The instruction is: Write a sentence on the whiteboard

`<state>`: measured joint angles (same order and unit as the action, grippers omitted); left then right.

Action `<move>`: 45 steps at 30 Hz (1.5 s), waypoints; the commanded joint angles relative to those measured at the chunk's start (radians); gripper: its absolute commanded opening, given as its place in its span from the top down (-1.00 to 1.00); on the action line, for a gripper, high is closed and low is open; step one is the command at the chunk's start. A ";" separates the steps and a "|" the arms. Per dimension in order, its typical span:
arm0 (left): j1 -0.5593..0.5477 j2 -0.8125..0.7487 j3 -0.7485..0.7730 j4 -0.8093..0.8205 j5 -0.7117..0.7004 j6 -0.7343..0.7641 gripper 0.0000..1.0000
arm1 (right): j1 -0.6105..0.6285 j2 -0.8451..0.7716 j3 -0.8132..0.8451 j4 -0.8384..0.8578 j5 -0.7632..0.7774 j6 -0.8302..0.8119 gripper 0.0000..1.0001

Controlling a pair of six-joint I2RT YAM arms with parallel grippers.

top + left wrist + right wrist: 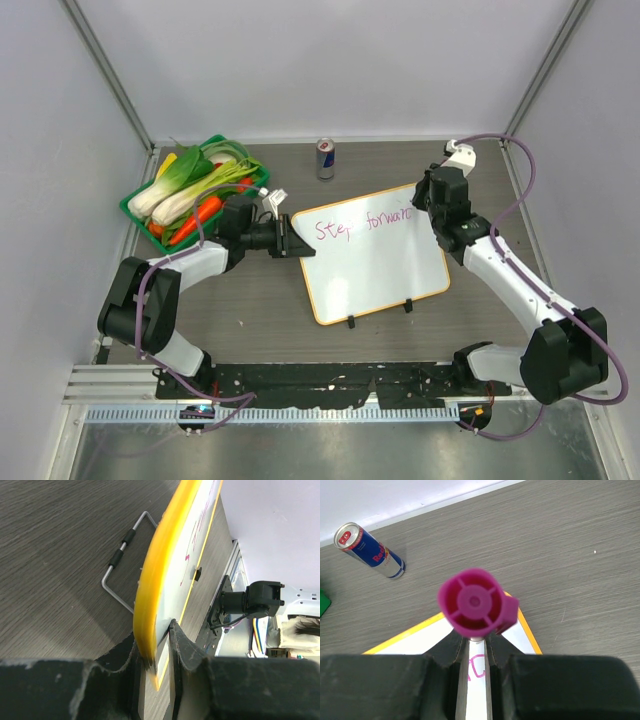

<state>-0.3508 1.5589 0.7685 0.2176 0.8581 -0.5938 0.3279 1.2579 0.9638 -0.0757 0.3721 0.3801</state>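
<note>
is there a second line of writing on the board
No, the whiteboard carries only one line of pink writing, and the space below it is blank.

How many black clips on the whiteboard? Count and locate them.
2, on the whiteboard, near edge: left clip toward the left corner, right clip toward the right.

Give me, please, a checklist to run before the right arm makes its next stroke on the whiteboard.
1. Left end effector clamps whiteboard edge: ok.
2. Right end effector grips marker: ok.
3. Marker tip on board: cannot tell, hidden.
4. Sentence finished: not ok, only "Step forwar" legible.
5. Blank space below the writing: ok.
6. Can stands apart from whiteboard: ok.
</note>
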 commanded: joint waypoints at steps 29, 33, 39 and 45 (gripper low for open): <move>-0.042 0.027 -0.025 -0.109 -0.106 0.118 1.00 | -0.003 -0.112 -0.103 -0.038 -0.039 0.002 0.97; -0.045 0.029 -0.025 -0.109 -0.106 0.120 1.00 | -0.004 -0.115 -0.105 -0.039 -0.021 -0.001 0.97; -0.043 0.027 -0.025 -0.109 -0.106 0.118 1.00 | -0.003 -0.121 -0.086 -0.030 -0.006 0.000 0.97; -0.043 0.024 -0.026 -0.109 -0.108 0.121 1.00 | -0.003 -0.126 -0.051 -0.022 -0.004 0.003 0.97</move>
<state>-0.3515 1.5589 0.7685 0.2161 0.8585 -0.5938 0.3271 1.1637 0.8650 -0.1158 0.3397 0.3805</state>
